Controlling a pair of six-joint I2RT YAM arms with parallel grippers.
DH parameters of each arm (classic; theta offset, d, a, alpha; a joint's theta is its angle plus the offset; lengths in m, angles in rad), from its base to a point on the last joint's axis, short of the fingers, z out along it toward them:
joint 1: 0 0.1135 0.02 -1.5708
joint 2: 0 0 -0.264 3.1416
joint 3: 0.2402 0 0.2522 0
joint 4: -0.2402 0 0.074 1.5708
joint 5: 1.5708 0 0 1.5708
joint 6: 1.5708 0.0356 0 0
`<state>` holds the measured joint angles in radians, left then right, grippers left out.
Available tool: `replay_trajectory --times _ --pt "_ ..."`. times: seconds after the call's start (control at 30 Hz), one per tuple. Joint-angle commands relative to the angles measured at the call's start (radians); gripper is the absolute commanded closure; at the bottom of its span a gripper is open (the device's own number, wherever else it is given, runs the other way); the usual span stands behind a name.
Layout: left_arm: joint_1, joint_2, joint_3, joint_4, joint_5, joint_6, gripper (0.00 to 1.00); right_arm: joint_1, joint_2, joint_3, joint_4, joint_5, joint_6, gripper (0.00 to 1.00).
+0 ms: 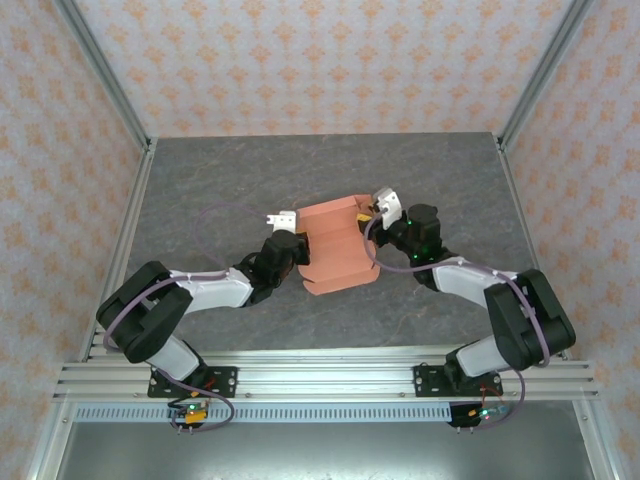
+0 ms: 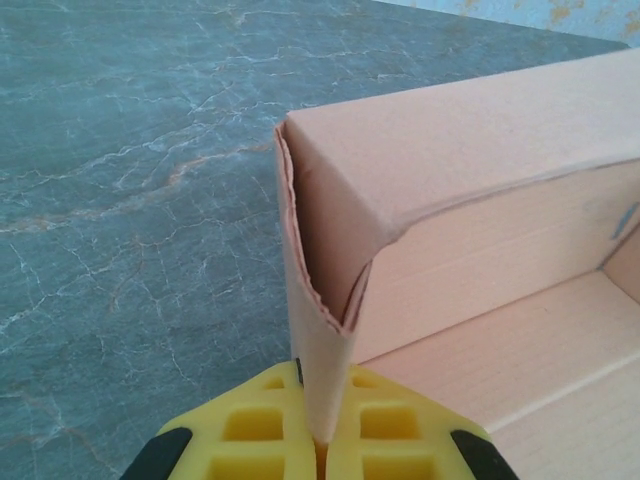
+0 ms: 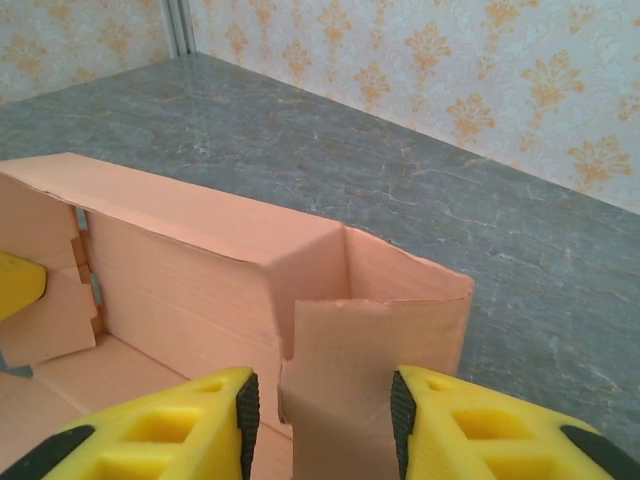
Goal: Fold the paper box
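Salmon paper box (image 1: 338, 250), walls raised, grey table (image 1: 250, 180)

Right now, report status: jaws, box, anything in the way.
Left gripper: jaws shut on paper box corner flap. Right gripper: jaws open, straddling end flap. Box half-formed, walls up. No obstruction seen.

Table (image 1: 220, 180): dark grey stone-look top, pale veining, matte. Alu rails (image 1: 122, 250) along L + R sides; wallpapered panels behind + at sides. Paper box (image 1: 338, 245) sits on top approx centre, a bit R of mid. Salmon-orange card, part-folded: base panel on tabletop, long walls raised, inside open upward, end flaps standing at L + R ends.
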<state>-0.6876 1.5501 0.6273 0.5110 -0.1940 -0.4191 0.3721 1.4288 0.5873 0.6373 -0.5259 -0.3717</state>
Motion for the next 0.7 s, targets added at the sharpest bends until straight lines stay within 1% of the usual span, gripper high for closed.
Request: replay_trajectory --times 0.0,0.07,0.13,0.23,0.3,0.4,0.6,0.63,0.67 --pt "-0.01 -0.035 -0.009 -0.01 -0.019 -0.006 1.0 -0.008 -0.015 0.021 -0.09 -0.075 -0.038 0.55" --pt "-0.01 -0.035 -0.009 -0.008 -0.016 -0.006 1.0 -0.014 -0.01 0.034 -0.092 -0.088 -0.033 0.53" --pt "-0.01 -0.036 -0.009 -0.008 -0.015 -0.004 1.0 -0.02 -0.009 0.047 -0.098 -0.136 -0.033 0.53" --pt "-0.01 -0.038 -0.004 -0.024 -0.035 -0.004 1.0 -0.029 -0.02 0.071 -0.158 -0.275 -0.064 0.53" --pt "-0.01 -0.038 0.003 -0.045 -0.062 0.001 1.0 -0.03 -0.041 0.073 -0.199 -0.33 -0.091 0.54" --pt "-0.01 -0.039 0.005 -0.061 -0.107 0.017 1.0 -0.047 -0.083 0.043 -0.205 -0.333 -0.101 0.54" --pt "-0.01 -0.051 0.0 -0.079 -0.154 0.049 1.0 -0.121 -0.179 -0.04 -0.124 -0.346 -0.044 0.54" --pt "-0.01 -0.054 0.0 -0.081 -0.156 0.054 1.0 -0.129 -0.194 -0.044 -0.127 -0.331 -0.044 0.54" --pt "-0.01 -0.057 0.0 -0.081 -0.155 0.059 1.0 -0.134 -0.205 -0.047 -0.131 -0.289 -0.045 0.54"
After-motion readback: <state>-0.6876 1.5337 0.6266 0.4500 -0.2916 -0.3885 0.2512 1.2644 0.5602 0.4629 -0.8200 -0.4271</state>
